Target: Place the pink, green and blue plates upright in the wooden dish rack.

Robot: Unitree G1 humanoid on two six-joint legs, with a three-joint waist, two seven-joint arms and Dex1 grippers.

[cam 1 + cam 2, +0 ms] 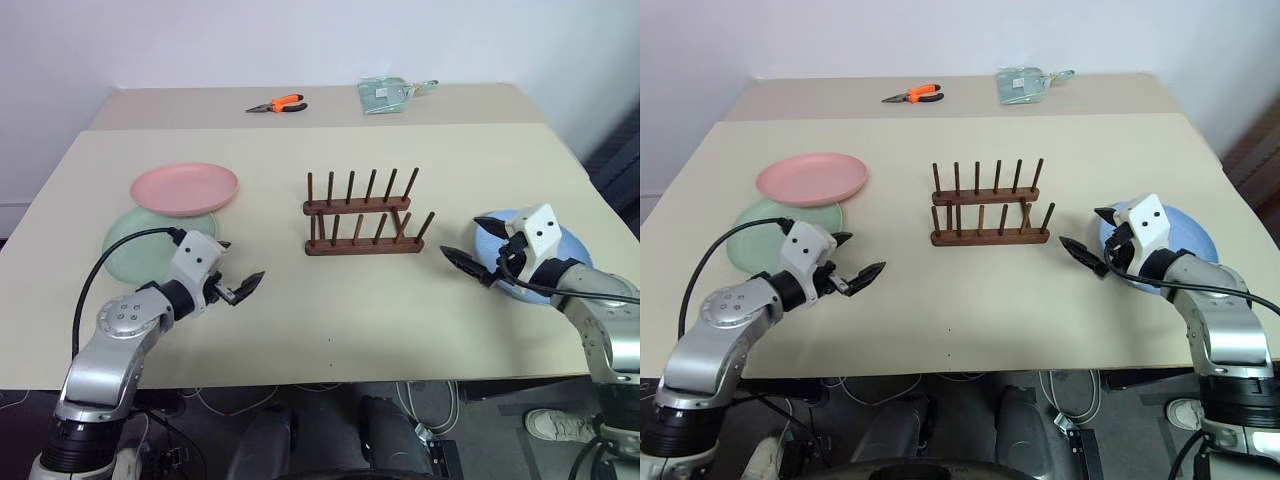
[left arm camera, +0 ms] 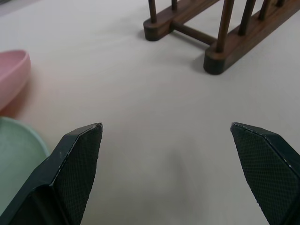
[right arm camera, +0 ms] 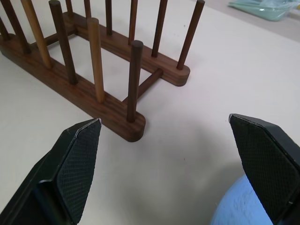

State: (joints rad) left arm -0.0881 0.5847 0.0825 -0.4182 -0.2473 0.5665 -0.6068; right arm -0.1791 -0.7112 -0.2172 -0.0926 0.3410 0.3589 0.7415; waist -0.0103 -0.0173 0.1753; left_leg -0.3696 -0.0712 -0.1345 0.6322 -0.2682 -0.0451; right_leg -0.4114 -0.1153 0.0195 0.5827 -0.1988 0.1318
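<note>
Left eye view: three plates lie flat on the beige counter (image 1: 330, 310). The pink plate (image 1: 185, 187) overlaps the far edge of the green plate (image 1: 135, 250) at the robot's left, and the blue plate (image 1: 565, 255) lies alone at the right, partly under the right arm. One wooden dish rack (image 1: 362, 215) stands between them at the middle, with two rails of six upright pegs each and no plate in it. The left claw (image 1: 240, 285) hovers just beside the green plate, spread wide and holding nothing. The right claw (image 1: 478, 245) hangs over the near left edge of the blue plate, also spread wide and empty. On a second counter behind lie one pair of orange-handled pliers (image 1: 277, 104) and one clear plastic bag (image 1: 390, 94).

Left wrist view: two black fingertips (image 2: 79, 159) stand far apart over bare counter, with slivers of the pink and green plates to one side and one end of the rack beyond.

Right wrist view: two fingertips (image 3: 77, 159) stand equally wide apart, the rack's end just ahead and the blue plate's rim under one tip.
</note>
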